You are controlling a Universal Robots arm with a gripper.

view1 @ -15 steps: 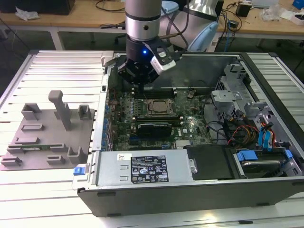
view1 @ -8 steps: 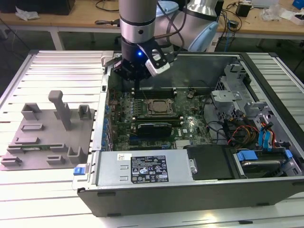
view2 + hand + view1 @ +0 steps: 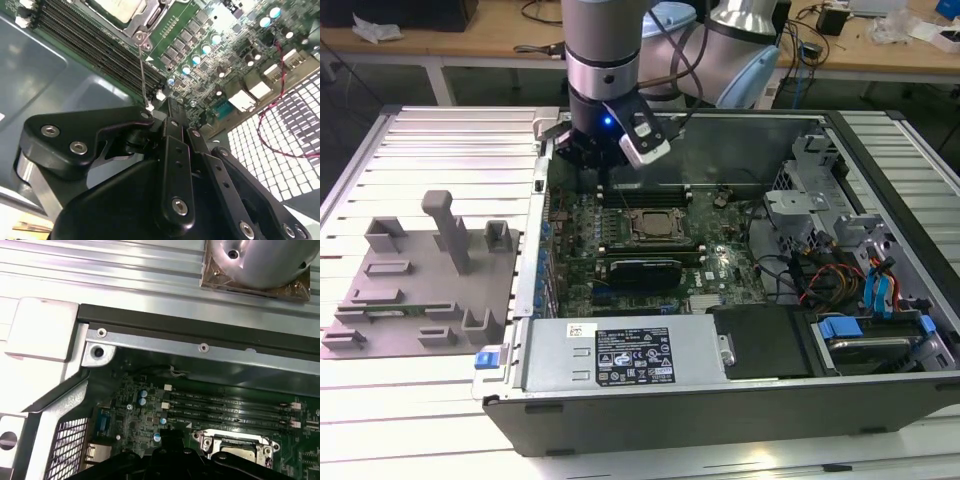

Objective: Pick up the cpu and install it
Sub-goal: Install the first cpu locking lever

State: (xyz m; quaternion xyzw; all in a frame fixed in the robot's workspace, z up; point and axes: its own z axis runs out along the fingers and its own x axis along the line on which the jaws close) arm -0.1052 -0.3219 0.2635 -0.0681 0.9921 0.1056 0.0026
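In the exterior view the robot arm [image 3: 603, 40] reaches down into an open computer case [image 3: 720, 410] that lies on its side on a white slatted bench [image 3: 400, 420]. The tool [image 3: 603, 172] hangs low over the motherboard [image 3: 580, 215], close to the case wall. On a clock face laid over that view, it sits at about 11 o'clock from the processor socket [image 3: 650, 240]. The tool is closed, and nothing can be seen gripped in it.

In the second wrist view the cpu [image 3: 117, 9] shows as a pale silver-grey square lying flat inside the socket's metal frame [image 3: 150, 20], apart from the tool [image 3: 172, 107]. Rows of dark memory slots [image 3: 95, 50] run between the two. A thin metal rod [image 3: 143, 70] leads from a corner of the frame toward the tool's tip, but I cannot tell whether they touch.

In the first wrist view the memory slots [image 3: 230, 407] lie just beside the socket frame [image 3: 235, 442]. The case's silver rim [image 3: 200, 347] runs past them.

Back in the exterior view, a grey box with a printed label [image 3: 620, 350] sits at 6 o'clock from the socket, against the near wall. A metal drive cage [image 3: 810, 180] stands at about 3 o'clock, with blue-tabbed cables [image 3: 875, 290] at about 4 o'clock. Outside the case, at 9 o'clock, a grey plate with upright holders [image 3: 420, 280] rests on the bench.
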